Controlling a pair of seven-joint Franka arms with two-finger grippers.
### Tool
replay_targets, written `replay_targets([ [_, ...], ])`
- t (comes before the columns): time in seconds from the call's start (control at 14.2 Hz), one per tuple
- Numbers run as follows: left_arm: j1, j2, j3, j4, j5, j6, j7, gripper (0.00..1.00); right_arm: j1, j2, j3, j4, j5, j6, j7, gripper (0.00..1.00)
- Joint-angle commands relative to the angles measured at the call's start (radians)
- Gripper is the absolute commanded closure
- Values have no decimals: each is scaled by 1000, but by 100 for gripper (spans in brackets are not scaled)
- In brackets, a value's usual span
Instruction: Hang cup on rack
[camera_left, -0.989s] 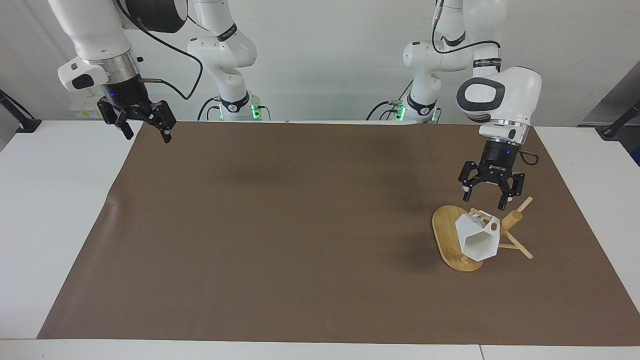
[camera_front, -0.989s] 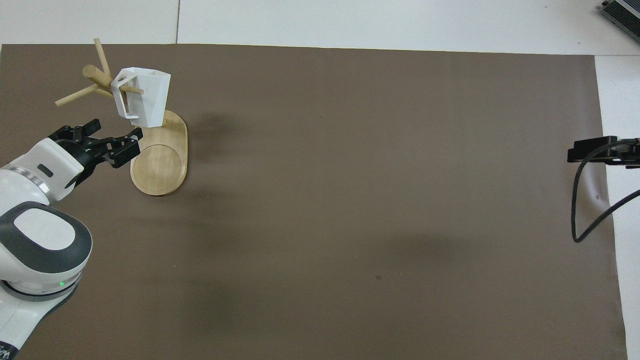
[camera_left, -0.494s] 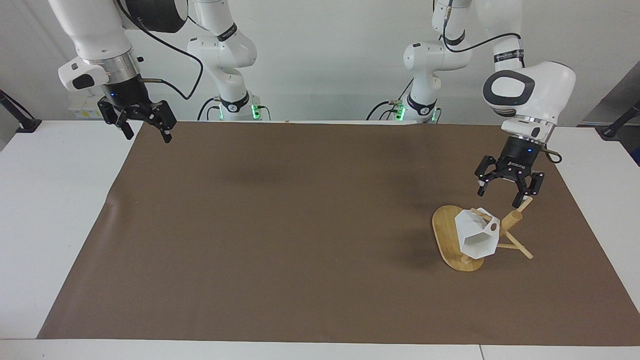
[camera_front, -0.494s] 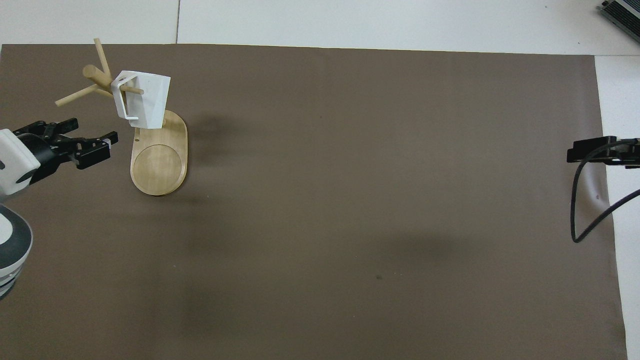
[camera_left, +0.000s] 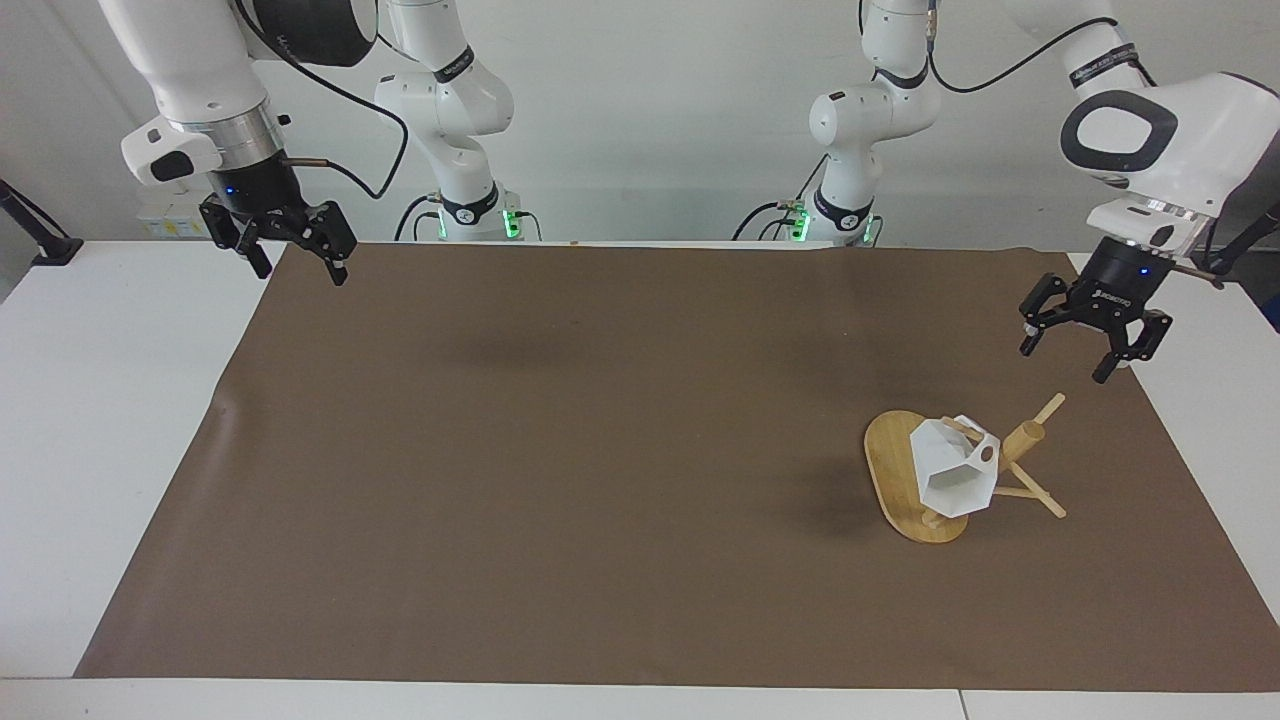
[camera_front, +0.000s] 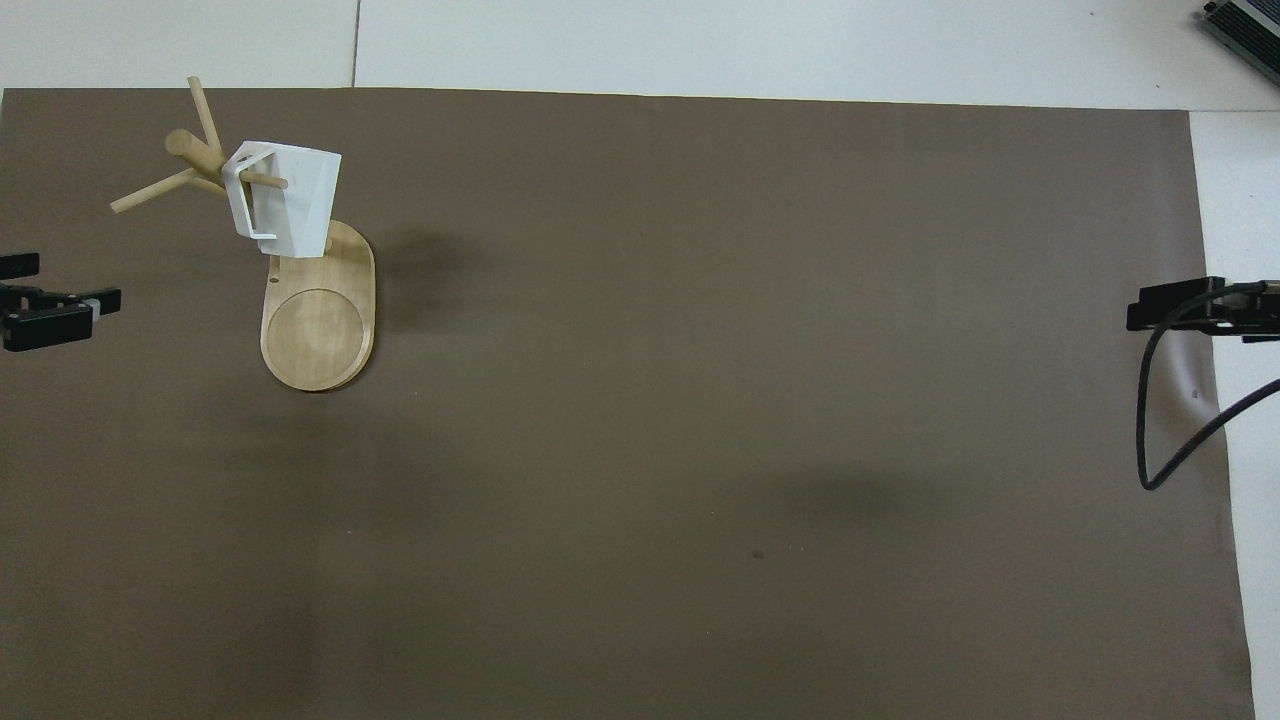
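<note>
The white faceted cup (camera_left: 955, 470) hangs by its handle on a peg of the bamboo rack (camera_left: 1028, 440), above the rack's oval base (camera_left: 888, 470). The cup (camera_front: 290, 200) and the rack's base (camera_front: 320, 335) also show in the overhead view. My left gripper (camera_left: 1064, 364) is open and empty, up in the air over the mat's edge at the left arm's end, apart from the rack. In the overhead view it (camera_front: 80, 282) shows only at the frame's edge. My right gripper (camera_left: 300, 276) is open and empty, waiting over the mat's edge at the right arm's end.
A brown mat (camera_left: 560, 470) covers most of the white table (camera_left: 100, 420). The right gripper (camera_front: 1180, 305) and its black cable (camera_front: 1160, 440) show at the mat's edge in the overhead view.
My left gripper has drawn away from the rack, rising and moving toward the left arm's end of the table. The cup stays hanging on the peg. The right arm has barely moved.
</note>
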Motion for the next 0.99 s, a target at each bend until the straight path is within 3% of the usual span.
replay_targets([
  [0.0,-4,6,-16,139,163,-177,-226,0,-20,-25,13,-28,60,-9,-24,0],
  [0.35,-106,2,-39,255,306,-388,-547,0,-22,-22,13,-25,60,-9,-20,0],
  [0.56,-117,-4,-39,305,338,-543,-669,0,-22,-22,13,-25,60,-9,-20,0],
  [0.92,-133,-23,-40,289,355,-536,-669,0,-16,-22,13,-25,60,-9,-20,0],
])
